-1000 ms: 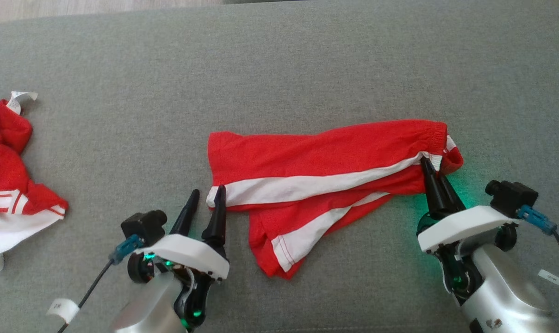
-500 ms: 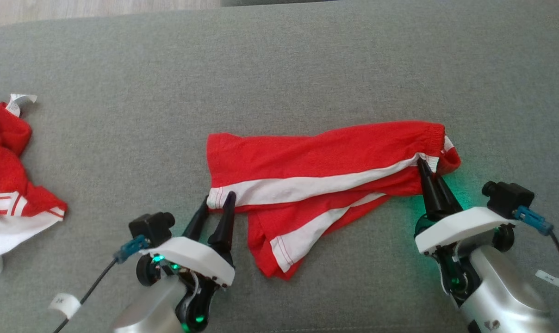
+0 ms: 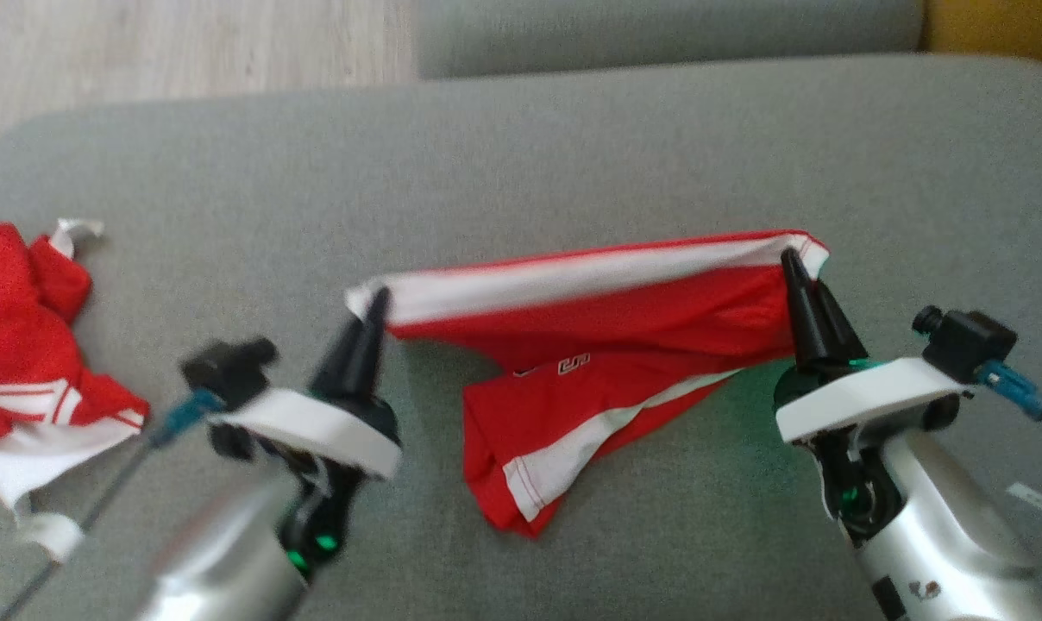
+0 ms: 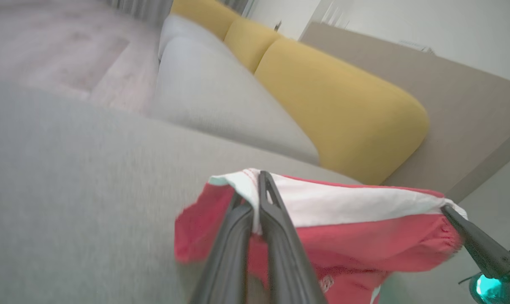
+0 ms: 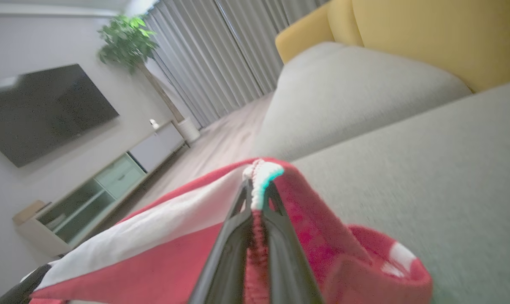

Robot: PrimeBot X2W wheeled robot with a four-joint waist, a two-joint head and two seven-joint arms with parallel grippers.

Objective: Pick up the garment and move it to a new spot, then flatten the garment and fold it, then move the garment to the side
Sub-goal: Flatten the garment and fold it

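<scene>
The right gripper (image 5: 257, 188) has its jaws clamped on the red-and-white garment (image 5: 149, 270).

Two garments: centre garment (image 3: 624, 345), far-left garment (image 3: 12, 328). Two robot arms: left (image 3: 223, 561), right (image 3: 944, 535). One television (image 5: 44, 109). One plant (image 5: 128, 42).

You are looking at red shorts (image 3: 607, 336) that are carrying a broad white band along the top edge, a second white stripe running toward six o'clock, and small white characters on the red. At nine o'clock in the head view, a crumpled garment (image 3: 21, 345) is showing red with thin white stripes and a white panel. Plain grey sofa cushion (image 3: 521, 172) is backing both. Pale wood floor (image 3: 185, 43) is showing at eleven o'clock, a mustard-yellow backrest (image 3: 1004, 21) at one o'clock. The left gripper (image 3: 374, 302) and right gripper (image 3: 795, 266) are showing black fingers, white housings and green lights.
</scene>
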